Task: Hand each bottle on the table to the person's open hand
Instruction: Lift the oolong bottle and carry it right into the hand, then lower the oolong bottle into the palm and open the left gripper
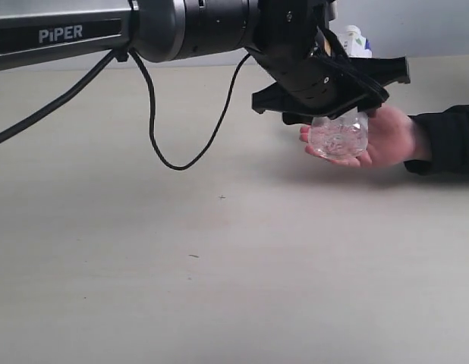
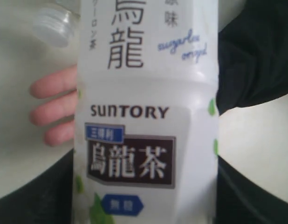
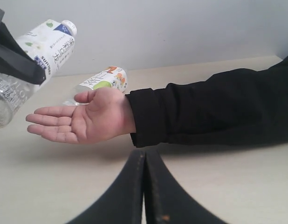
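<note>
My left gripper (image 1: 333, 114) reaches across to the right and is shut on a bottle (image 1: 339, 136) with a clear base and a white label showing green leaves. It holds the bottle tilted just over the palm of the person's open hand (image 1: 386, 140). In the left wrist view this bottle (image 2: 144, 116) fills the picture between the dark fingers (image 2: 39, 196). A fruit-picture bottle (image 3: 104, 78) lies on the table (image 3: 51, 186) behind the open hand (image 3: 83, 119). My right gripper (image 3: 145, 158) is shut and empty, well above the table near the sleeve.
The person's black-sleeved forearm (image 3: 209, 107) lies across the right of the table. The left arm's black cable (image 1: 181, 152) hangs in a loop below the arm. A clear bottle neck (image 2: 53, 25) shows beyond the held bottle.
</note>
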### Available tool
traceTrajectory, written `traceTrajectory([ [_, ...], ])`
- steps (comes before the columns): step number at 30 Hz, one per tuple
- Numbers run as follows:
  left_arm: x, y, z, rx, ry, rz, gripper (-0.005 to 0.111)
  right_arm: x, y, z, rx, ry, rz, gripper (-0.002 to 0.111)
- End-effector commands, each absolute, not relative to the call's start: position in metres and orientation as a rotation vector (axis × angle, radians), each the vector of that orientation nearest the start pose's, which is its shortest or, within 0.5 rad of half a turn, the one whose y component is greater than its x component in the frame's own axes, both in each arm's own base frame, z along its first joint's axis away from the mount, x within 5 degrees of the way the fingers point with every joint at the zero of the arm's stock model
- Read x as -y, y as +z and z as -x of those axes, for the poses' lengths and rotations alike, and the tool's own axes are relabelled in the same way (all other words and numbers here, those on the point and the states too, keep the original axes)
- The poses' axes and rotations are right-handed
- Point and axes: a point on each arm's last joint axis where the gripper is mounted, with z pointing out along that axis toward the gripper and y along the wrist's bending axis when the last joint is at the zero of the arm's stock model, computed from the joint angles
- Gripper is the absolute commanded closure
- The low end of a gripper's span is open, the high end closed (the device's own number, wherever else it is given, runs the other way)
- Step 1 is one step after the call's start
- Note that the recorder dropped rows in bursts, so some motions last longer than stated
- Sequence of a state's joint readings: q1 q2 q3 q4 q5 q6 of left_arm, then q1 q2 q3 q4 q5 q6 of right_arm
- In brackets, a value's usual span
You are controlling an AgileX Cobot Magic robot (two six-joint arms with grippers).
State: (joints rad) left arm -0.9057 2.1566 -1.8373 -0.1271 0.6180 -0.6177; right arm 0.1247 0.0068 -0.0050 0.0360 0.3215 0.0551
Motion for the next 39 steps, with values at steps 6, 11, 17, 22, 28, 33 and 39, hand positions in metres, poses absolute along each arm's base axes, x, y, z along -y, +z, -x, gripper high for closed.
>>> traceTrajectory([
  [6,0.417,0.215,-0.302,-2.551,-1.038,-0.055,0.107,-0.008,0.185,-0.054,-1.799,0.161,0.038,0.108],
  [11,0.424,0.193,-0.307,-2.554,-1.082,0.03,0.107,-0.008,0.185,-0.054,-1.799,0.161,0.038,0.108],
  [17,0.427,0.169,-0.312,-2.562,-1.089,0.091,0.106,-0.008,0.185,-0.054,-1.799,0.161,0.038,0.108],
  [22,0.428,0.161,-0.314,-2.568,-1.095,0.128,0.089,-0.008,0.185,-0.054,-1.799,0.161,0.038,0.108],
  [28,0.428,0.162,-0.315,-2.552,-1.112,0.143,0.048,-0.008,0.185,-0.054,-1.799,0.161,0.038,0.108],
  [33,0.428,0.162,-0.316,-2.538,-1.105,0.109,0.03,-0.008,0.185,-0.054,-1.799,0.161,0.038,0.108],
  [39,0.428,0.162,-0.316,-2.529,-1.096,0.076,0.021,-0.008,0.185,-0.054,-1.799,0.161,0.038,0.108],
])
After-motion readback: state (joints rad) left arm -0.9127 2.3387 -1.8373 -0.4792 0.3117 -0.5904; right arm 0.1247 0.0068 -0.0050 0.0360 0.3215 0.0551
